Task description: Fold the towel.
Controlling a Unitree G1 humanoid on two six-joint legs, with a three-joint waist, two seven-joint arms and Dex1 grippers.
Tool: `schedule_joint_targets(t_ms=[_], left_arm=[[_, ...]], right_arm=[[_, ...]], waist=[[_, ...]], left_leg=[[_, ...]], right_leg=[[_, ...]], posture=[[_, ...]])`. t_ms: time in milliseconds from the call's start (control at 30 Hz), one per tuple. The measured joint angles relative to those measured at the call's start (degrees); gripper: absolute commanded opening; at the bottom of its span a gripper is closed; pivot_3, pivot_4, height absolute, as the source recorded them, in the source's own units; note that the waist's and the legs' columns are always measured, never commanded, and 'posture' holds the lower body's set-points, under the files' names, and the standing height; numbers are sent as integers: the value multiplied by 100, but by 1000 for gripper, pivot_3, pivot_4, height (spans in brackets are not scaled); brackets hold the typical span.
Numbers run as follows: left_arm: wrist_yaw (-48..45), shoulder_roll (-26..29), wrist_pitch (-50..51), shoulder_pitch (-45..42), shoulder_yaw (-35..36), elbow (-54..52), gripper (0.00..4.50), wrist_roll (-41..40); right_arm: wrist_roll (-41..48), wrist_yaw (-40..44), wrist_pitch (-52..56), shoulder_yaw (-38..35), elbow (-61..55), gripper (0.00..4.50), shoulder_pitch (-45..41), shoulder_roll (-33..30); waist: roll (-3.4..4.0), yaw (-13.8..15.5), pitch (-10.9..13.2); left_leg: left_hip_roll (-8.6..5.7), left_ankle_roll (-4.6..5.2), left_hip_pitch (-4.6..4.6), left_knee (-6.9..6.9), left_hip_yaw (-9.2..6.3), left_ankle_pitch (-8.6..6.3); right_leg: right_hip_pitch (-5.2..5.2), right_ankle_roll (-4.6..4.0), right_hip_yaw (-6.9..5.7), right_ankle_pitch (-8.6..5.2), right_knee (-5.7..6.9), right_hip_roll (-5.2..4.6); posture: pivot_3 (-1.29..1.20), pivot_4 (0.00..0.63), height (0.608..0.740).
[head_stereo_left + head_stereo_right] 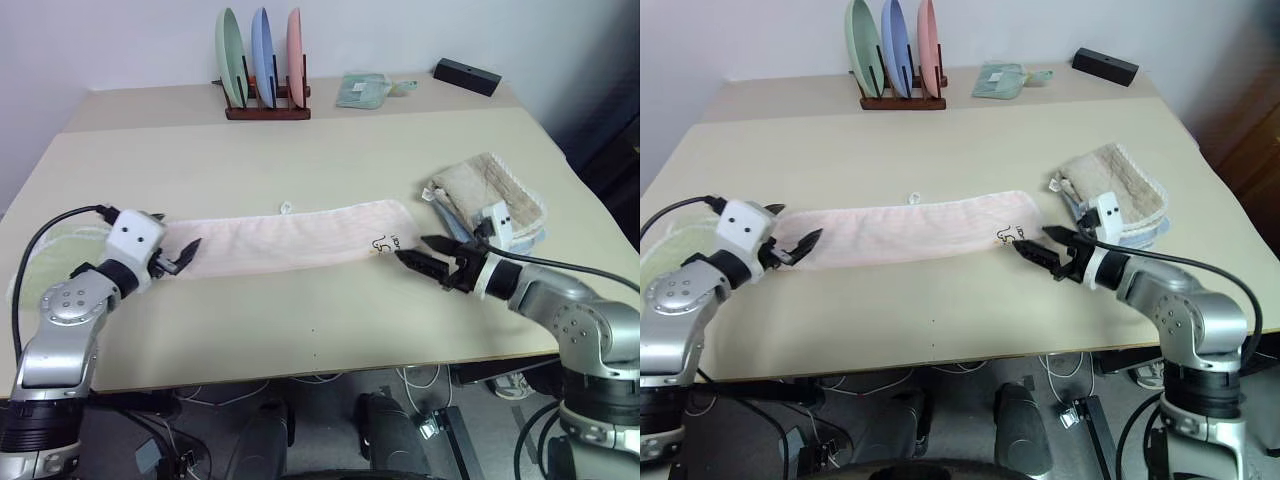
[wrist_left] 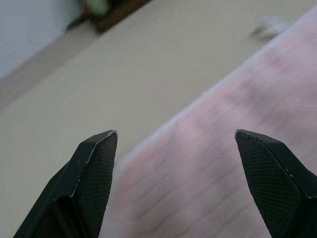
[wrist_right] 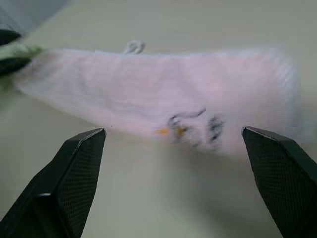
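Lying flat in a long strip on the table (image 1: 300, 160), the pale pink towel (image 1: 290, 240) is stretched between the two grippers, and nothing is held by either. The left gripper (image 1: 178, 258) is spread wide at the towel's left end, with cloth under and ahead of its fingers; the right gripper (image 1: 430, 258) is likewise wide open, just short of the end bearing the dark handwritten mark (image 1: 386, 243). A single layer may be pinched if the strip is already doubled, so the fold could splay. The beige folded towel (image 1: 490, 190), just beyond the right gripper, could be snagged by a wide approach. Uneven lifting of the ends would likely skew the fold.
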Motion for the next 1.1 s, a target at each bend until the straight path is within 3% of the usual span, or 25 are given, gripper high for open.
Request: schedule_joint_targets(t_ms=[267,533,633,867,1100], left_arm=[[-722,-382,-4,75,-1207,-1022,3894,-263],[-898,-777,332,110,-1898,-1592,3894,-511],[-851,-819,456,101,-1928,-1648,3894,-553],[-777,-818,622,143,-1902,-1772,3894,-575],[-736,-810,631,228,-1890,-1835,3894,-611]], right_arm=[[377,-2042,1253,-881,27,4480,-357,1585],[360,-3619,928,-1924,1168,4480,-1524,2690],[351,-3997,555,-2088,1571,3648,-1786,2833],[405,-4504,-127,-2179,1950,54,-1859,2930],[659,-4747,-176,-2158,1693,16,-1673,2642]], waist=[[1,4,-2],[8,-13,-7],[8,-17,-12],[12,-21,-16],[16,17,-17]], left_leg=[[0,0,1,1,1,0],[3,1,4,1,-1,1],[3,1,4,1,-1,1],[3,2,6,0,-1,1],[2,2,4,0,-2,1]], right_leg=[[0,-1,1,0,1,2],[1,-3,1,2,3,7],[2,-4,1,2,3,8],[5,-4,0,1,2,8],[8,-3,0,1,-3,7]], posture=[[0,150,740],[0,150,740],[0,150,740],[0,150,740],[0,150,740]])
